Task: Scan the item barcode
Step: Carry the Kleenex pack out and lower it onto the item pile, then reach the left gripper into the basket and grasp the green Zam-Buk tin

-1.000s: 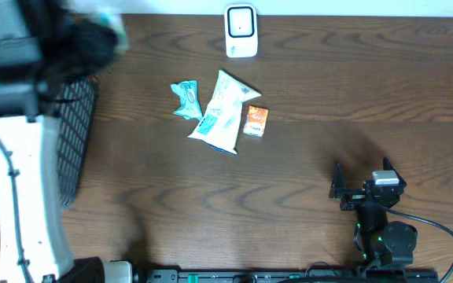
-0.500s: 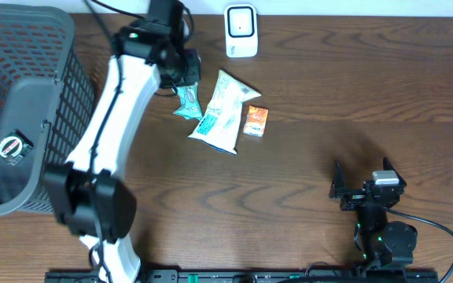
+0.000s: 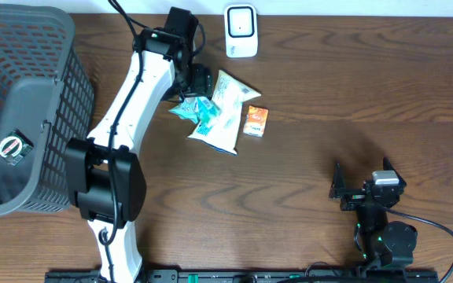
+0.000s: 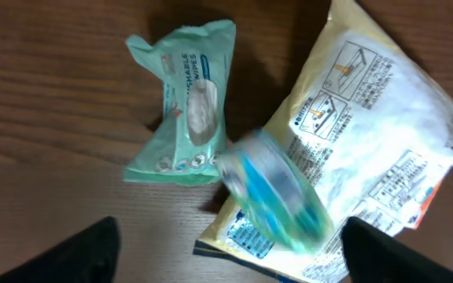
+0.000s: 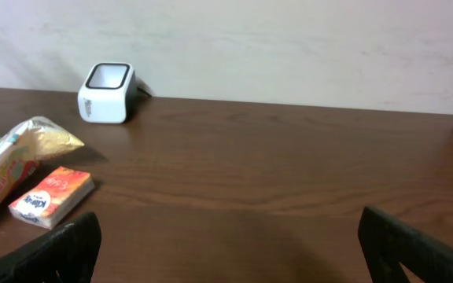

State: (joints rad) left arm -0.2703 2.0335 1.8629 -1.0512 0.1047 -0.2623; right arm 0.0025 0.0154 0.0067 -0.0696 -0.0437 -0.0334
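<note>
Open, my left gripper point(image 3: 200, 88) point(image 4: 230, 266) hovers over a cluster of items below the white scanner point(image 3: 241, 31). Nothing sits between its fingers. Just under it, a blurred blue-and-teal packet point(image 4: 272, 193) point(image 3: 208, 118) lies on the edge of a white-and-yellow bag point(image 4: 372, 137) point(image 3: 228, 106). A teal wipes pack point(image 4: 184, 101) point(image 3: 183, 108) lies to the left of it on the wood. A small orange box point(image 3: 255, 121) point(image 5: 51, 195) rests right of the bag. My right gripper point(image 3: 360, 182) point(image 5: 230, 259) stands open and empty at the near right.
A grey mesh basket point(image 3: 30, 63) stands at the far left with a small dark square box inside. The scanner point(image 5: 107, 93) stands at the table's back edge by the wall. Bare wood lies between the item cluster and my right arm.
My left arm swung from the basket to the item cluster, and its gripper opened. The blue-and-teal packet has appeared on the bag's edge beneath it. The right arm has not moved.
</note>
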